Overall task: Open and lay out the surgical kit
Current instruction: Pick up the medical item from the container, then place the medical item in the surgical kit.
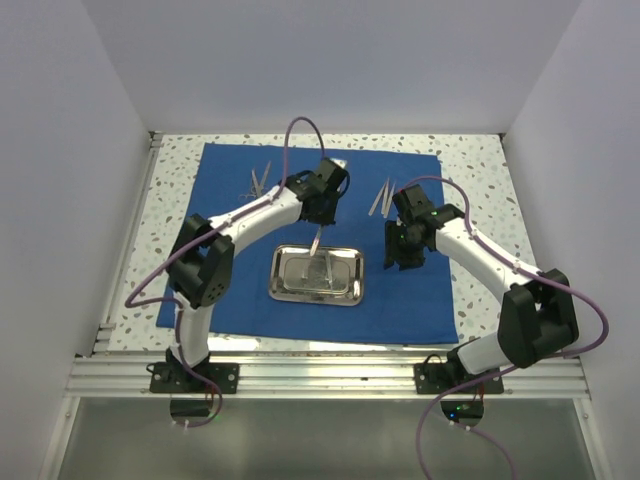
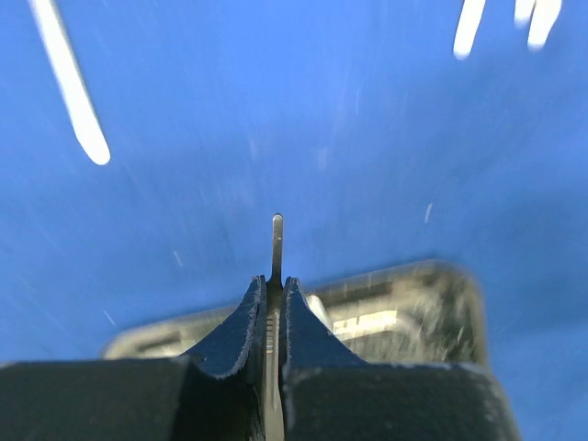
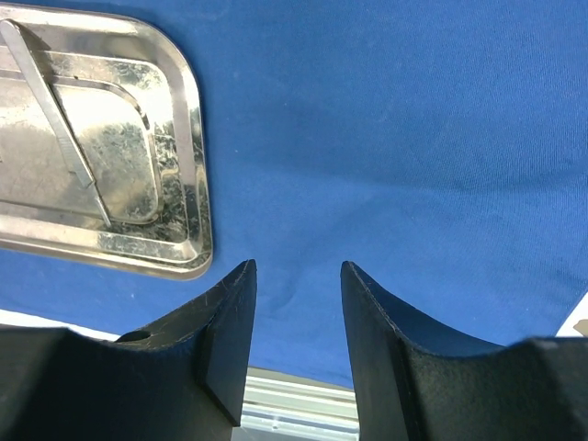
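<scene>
Top external view has the blue cloth [image 1: 240,290] spread flat as one big rectangle over the speckled tabletop [image 1: 175,165], its near edge close to my bases. A shiny steel tray [image 1: 357,275] with rounded corners sits on the cloth toward that near edge, between my two arms. My left tool [image 1: 320,218] hangs over the tray's far rim, clamped on a thin metal strip [image 1: 316,243] that points down toward the tray. In the left wrist view the fingers [image 2: 241,322] press on either side of the strip, and its rounded tip sticks out past them. Two clusters of slim instruments lie on the far part of the cloth: the left cluster [image 1: 260,182] beside my left arm, the right cluster [image 1: 382,198] between my two tools. My right tool [image 1: 404,252] hovers over bare cloth just right of the tray, fingers apart and holding nothing. From the right wrist view the tray's mirror floor looks mottled, and a narrow bar [image 3: 55,119] crosses it. I cannot tell whether that bar lies in the tray or is the strip I hold.
</scene>
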{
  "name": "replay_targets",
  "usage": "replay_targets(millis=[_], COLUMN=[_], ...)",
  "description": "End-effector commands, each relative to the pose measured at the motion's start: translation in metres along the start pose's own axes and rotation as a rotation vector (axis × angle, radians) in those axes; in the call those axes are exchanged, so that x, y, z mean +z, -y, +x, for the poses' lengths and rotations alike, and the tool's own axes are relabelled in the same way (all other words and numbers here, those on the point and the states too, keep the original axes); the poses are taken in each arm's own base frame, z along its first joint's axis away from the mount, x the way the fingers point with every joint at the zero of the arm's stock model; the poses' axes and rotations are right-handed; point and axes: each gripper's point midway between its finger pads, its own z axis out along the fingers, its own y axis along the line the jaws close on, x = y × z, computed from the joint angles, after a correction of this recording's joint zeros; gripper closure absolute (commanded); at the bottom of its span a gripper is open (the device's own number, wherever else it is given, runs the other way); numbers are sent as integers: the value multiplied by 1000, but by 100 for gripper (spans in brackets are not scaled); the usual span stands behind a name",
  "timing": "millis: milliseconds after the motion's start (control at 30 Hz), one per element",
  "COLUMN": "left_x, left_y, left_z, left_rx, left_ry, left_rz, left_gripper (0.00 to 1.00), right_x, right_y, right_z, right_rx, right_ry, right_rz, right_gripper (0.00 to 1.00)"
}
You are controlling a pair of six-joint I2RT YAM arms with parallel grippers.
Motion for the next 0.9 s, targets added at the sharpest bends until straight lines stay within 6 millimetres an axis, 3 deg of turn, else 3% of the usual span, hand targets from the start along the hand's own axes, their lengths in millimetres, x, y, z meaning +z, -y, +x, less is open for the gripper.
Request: replay_targets(millis=[0,267,400,500,533,567,633,733,833,867], left_x=[13,73,98,99,96,87,78,58,40,29], left_y=[-27,-79,-93,-101,-102,-102,-98,-90,-74,-63], left_z=[-48,-119,-148,-163,-166,-172,-173,-155,-112,-86], left_rx=[4,-108,-126,-138,-142,-147,-143,-169,-156,-139], left_ry=[75,175,248,298,304,317,318,274,177,134], left_rz=[-75,-188,-188,-187,-183,-174,-154,-117,-115,-112], left_gripper=[100,100,96,48,26,22,17,20,25,25], right_x=[-9,-16,-21,-22,-21,-19,-16,-11,-5,-5], right_y=[-1,0,3,4,4,5,3,1,-5,-8], right_z=[-5,-3,-3,1,2,4,3,-1,-7,-10], right_rx=[11,6,13,19,22,22,25,27,26,23], right_ry=[27,13,15,10,8,2,0,6,9,12], right_rz=[3,10,27,27,26,28,22,19,-5,-14], right_gripper=[54,54,54,54,54,54,54,54,54,54])
